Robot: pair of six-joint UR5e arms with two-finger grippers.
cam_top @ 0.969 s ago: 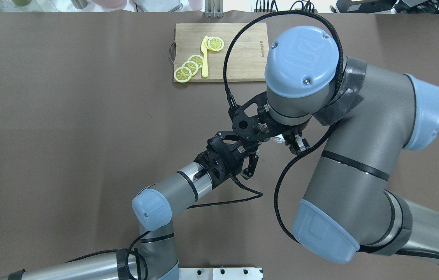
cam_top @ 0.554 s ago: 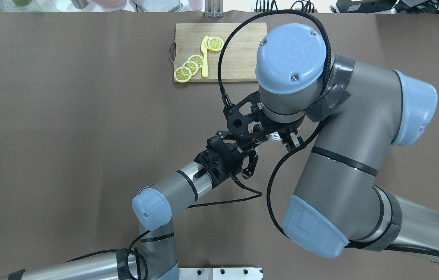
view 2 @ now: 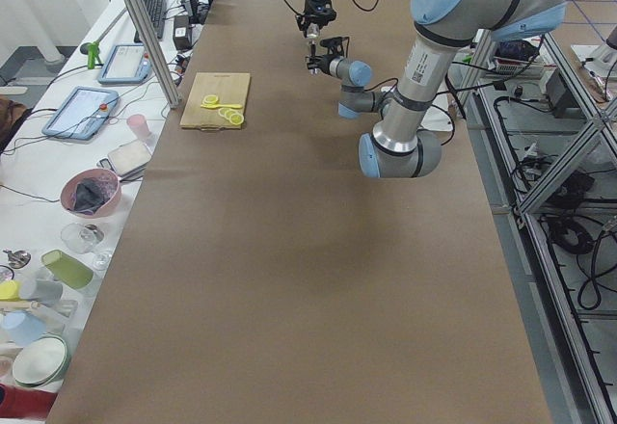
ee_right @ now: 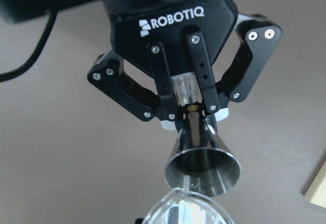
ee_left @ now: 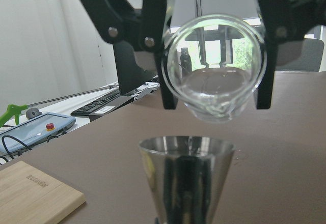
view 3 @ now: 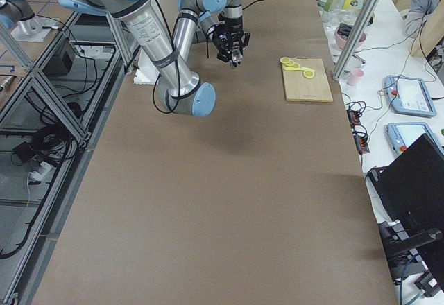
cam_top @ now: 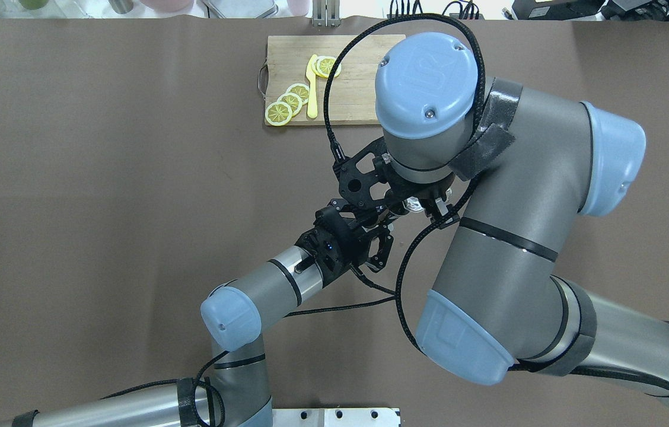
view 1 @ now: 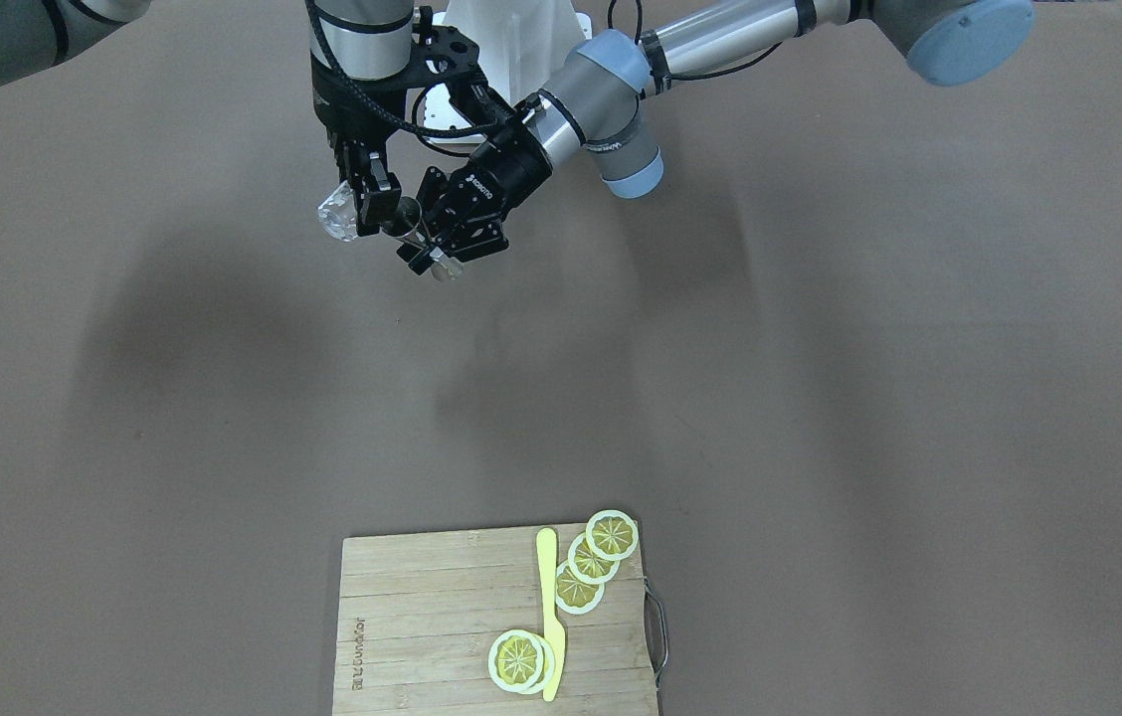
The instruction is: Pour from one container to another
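You have both grippers meeting at the upper left-centre of the front-facing view, raised off the table [view 1: 820,348]. Your left gripper [ee_right: 191,113] is clamped on the narrow waist of a steel jigger [ee_right: 202,169]. In the right wrist view its fingers [ee_right: 163,81] pinch the waist from both sides. The jigger's open cone sits at the lower centre of that frame with its mouth toward the camera. Your right gripper [view 1: 369,204] is closed around a clear glass [ee_left: 214,71]. In the left wrist view its black fingers [ee_left: 153,40] stand on either side of the glass at the upper centre of the frame. The glass is tipped onto its side with its mouth toward the left wrist camera. Its lower rim hangs just above the jigger's rim, and a gap shows between them. Whether liquid is in the glass or the jigger cannot be told from these views. In the overhead view the right wrist covers most of the glass, and only a sliver shows just right of centre. The board [view 1: 422,617] lies at the bottom centre of the front-facing view, well apart from both grippers. It carries lemon slices [view 1: 611,534] toward its right side and a yellow knife [view 1: 549,617] lying among them.
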